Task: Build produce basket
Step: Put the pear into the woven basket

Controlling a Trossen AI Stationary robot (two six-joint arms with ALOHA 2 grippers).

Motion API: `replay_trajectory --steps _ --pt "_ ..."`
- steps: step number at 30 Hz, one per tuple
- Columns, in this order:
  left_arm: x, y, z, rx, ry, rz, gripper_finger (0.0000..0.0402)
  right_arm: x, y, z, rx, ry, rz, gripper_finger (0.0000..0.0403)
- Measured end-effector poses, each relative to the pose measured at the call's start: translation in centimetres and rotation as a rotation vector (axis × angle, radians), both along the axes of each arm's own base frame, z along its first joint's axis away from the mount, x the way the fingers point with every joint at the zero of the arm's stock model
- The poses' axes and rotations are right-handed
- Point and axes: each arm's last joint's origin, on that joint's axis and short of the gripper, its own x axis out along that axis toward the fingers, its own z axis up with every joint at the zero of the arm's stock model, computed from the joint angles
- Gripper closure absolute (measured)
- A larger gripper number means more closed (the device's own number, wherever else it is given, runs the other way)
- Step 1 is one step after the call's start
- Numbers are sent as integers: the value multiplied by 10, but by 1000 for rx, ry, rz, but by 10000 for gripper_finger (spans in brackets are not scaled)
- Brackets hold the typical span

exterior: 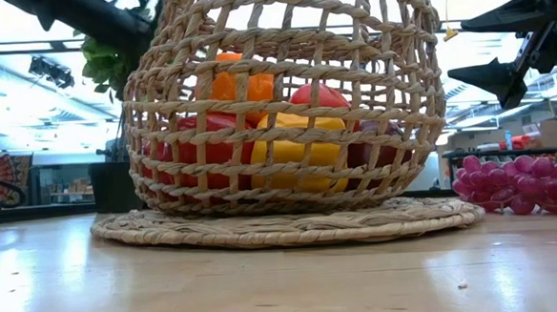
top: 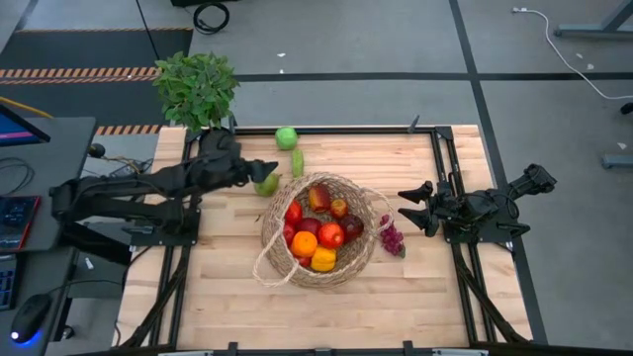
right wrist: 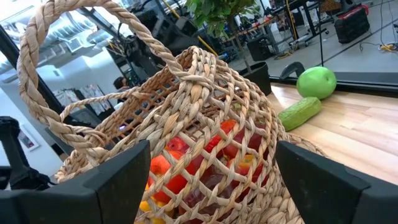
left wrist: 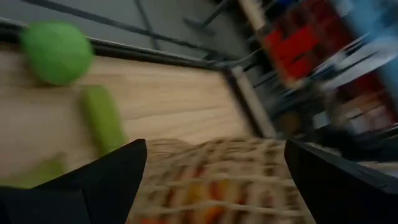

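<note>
Looking straight down, the wicker basket (top: 318, 230) sits mid-table holding red, orange and yellow produce (top: 315, 237); the low view shows much of that through the weave. Purple grapes (top: 393, 238) lie just beside its right rim. A green cucumber (top: 297, 162), long axis running toward the far edge, lies near a green apple (top: 286, 137). Left gripper (top: 269, 170) hovers spread over a partly hidden green pear (top: 266, 185); right gripper (top: 413, 206) waits spread near the grapes.

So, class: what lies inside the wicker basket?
Inside the wicker basket: red, orange and yellow produce, piled together.
</note>
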Motion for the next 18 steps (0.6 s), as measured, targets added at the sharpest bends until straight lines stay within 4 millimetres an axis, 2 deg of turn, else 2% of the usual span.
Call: replay_trajectory --steps 5,11,18 --pt "6 13 -8 129 248 -21 14 0 0 0 0 0 0 54" --pt "13 23 -32 193 487 -35 14 0 0 0 0 0 0 54" --pt "26 33 -60 151 630 -44 14 0 0 0 0 0 0 54"
